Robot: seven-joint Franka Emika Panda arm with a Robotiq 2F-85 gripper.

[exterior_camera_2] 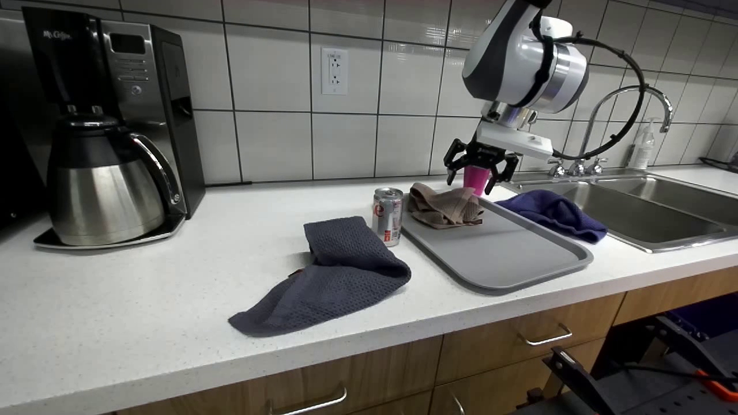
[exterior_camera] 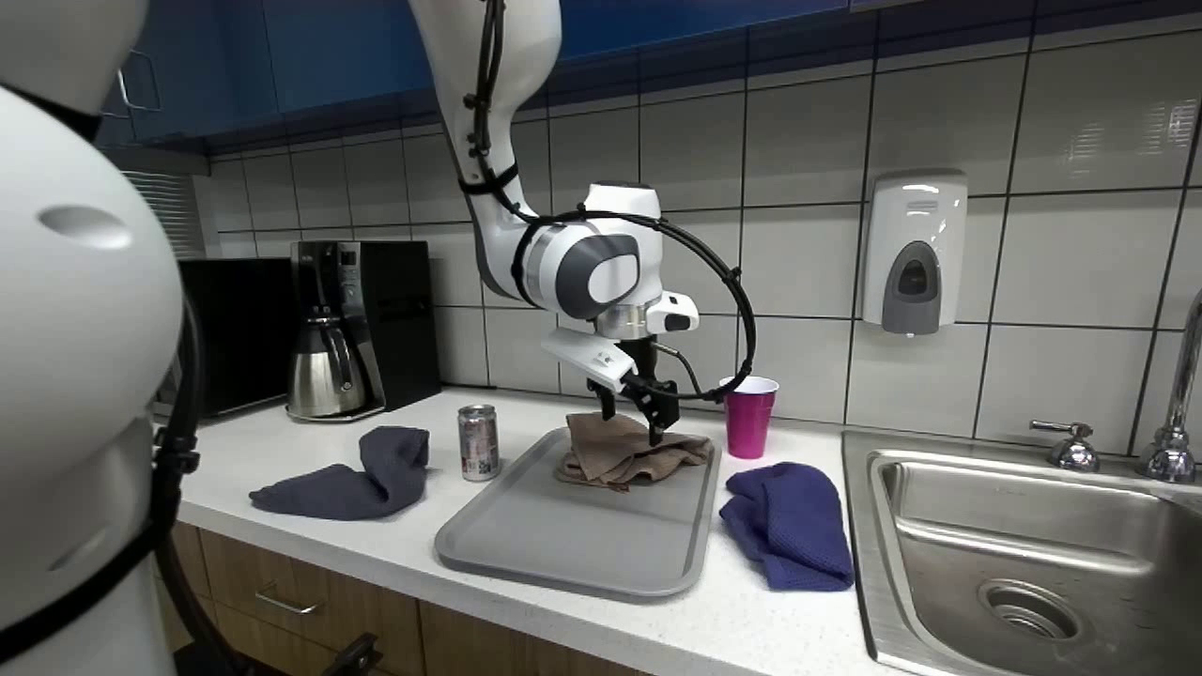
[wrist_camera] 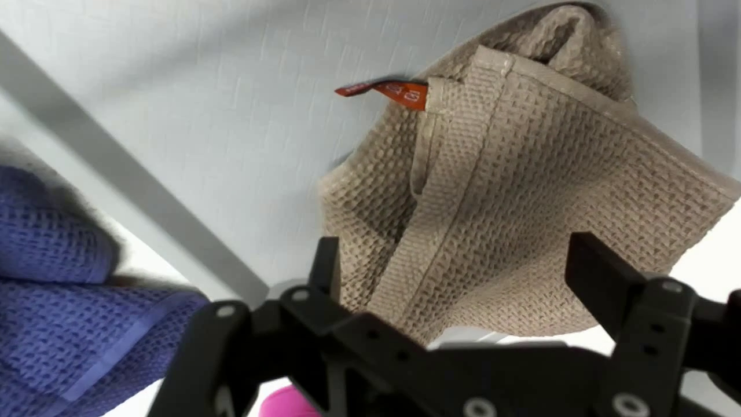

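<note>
My black gripper (exterior_camera: pixel 631 427) is open and empty above a crumpled brown cloth (exterior_camera: pixel 610 458). In the wrist view the two fingers (wrist_camera: pixel 454 260) stand wide apart over the cloth (wrist_camera: pixel 521 174), which shows a red tag. Whether a fingertip touches the cloth I cannot tell. The cloth lies at the back of a grey tray (exterior_camera: pixel 573 545), with a corner raised over the back rim. A pink cup (exterior_camera: pixel 749 427) stands behind the tray. A purple-blue cloth (exterior_camera: pixel 793 526) lies on one side of the tray. A silver can (exterior_camera_2: pixel 387 216) and a dark grey cloth (exterior_camera_2: pixel 346 276) are on its opposite side.
A coffee maker with a steel carafe (exterior_camera_2: pixel 106 196) stands on the counter (exterior_camera_2: pixel 230 242) against the tiled wall. A steel sink (exterior_camera: pixel 864 545) with a faucet (exterior_camera: pixel 1178 404) is beyond the purple-blue cloth. A soap dispenser (exterior_camera: pixel 916 249) hangs on the wall.
</note>
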